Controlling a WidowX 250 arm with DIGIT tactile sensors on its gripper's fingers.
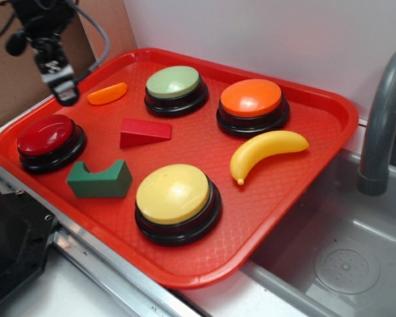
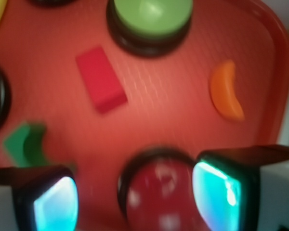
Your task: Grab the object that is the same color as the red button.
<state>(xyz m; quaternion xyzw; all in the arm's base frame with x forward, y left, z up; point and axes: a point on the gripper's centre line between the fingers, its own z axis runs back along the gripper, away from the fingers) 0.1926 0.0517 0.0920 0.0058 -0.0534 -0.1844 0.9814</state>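
Wrist view: the gripper (image 2: 135, 197) hangs with jaws spread over the red button (image 2: 159, 192); the red wedge (image 2: 101, 79) lies beyond, tilted leftward.

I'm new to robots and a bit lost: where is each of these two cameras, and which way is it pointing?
Exterior: stands off the robot beside the red tray, looking down at it at a slant; the arm's dark pincer hangs at top left.
Wrist: rides on the arm, looking down past the two pincer fingers, which stand apart with nothing between them; the picture is blurred.
Shared: the red button, the red wedge block, the green button, the orange piece and the green notched block.
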